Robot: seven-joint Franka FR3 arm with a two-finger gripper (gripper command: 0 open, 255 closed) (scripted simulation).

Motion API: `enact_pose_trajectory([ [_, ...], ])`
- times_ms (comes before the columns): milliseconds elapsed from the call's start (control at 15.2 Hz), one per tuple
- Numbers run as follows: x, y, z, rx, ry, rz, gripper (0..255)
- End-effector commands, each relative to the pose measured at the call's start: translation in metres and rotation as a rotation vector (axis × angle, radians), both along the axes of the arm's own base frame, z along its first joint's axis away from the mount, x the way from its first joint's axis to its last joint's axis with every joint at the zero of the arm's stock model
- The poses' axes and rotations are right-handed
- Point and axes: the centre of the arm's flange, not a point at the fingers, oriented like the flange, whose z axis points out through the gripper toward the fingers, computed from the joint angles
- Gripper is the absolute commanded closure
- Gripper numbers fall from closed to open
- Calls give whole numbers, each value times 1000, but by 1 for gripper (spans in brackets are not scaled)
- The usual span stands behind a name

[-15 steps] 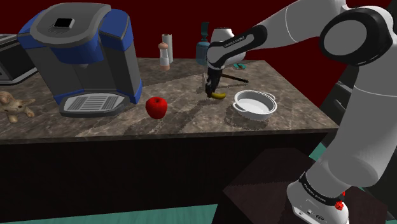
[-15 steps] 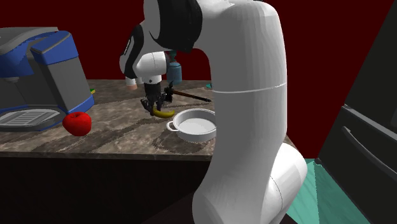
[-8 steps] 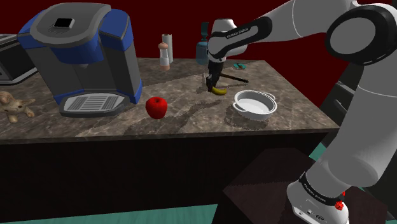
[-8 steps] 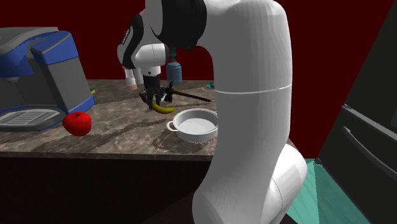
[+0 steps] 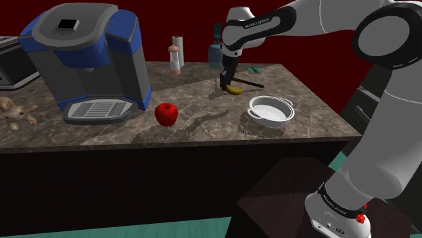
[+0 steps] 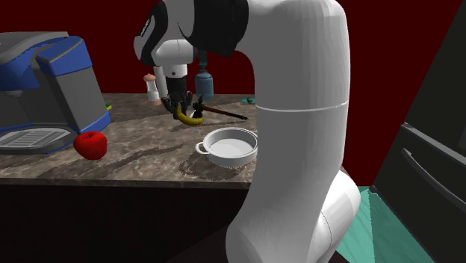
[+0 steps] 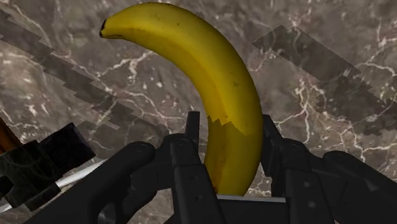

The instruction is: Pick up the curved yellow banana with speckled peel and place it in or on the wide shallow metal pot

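My black gripper (image 7: 230,137) is shut on the yellow banana (image 7: 210,83), clasping its lower end between both fingers. The banana (image 5: 235,88) hangs in the air above the dark marble counter (image 5: 203,118), with the gripper (image 5: 226,80) pointing down from the white arm. In the second exterior view the banana (image 6: 190,116) curves out below the gripper (image 6: 178,106). The wide shallow white pot (image 5: 270,110) with two handles stands on the counter, toward the shoulder view's right of the banana. That pot (image 6: 232,146) is empty.
A red apple (image 5: 166,113) lies mid-counter. A blue and grey coffee machine (image 5: 88,61) stands at the shoulder view's left. A dark long-handled utensil (image 5: 249,83), a teal bottle (image 5: 215,51) and a small white shaker (image 5: 176,54) stand near the back. A toy animal (image 5: 15,111) lies far left.
The gripper has risen and moved toward the back of the counter, carrying the banana up off the surface with it.
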Motion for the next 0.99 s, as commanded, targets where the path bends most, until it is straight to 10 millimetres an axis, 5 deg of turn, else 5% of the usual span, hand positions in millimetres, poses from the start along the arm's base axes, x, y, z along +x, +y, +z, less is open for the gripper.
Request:
enact_pose_trajectory([
  [0,0,0,10,0,0,0,255],
  [198,0,0,23,0,0,0,255],
  [924,-133,-60,24,0,0,0,255],
])
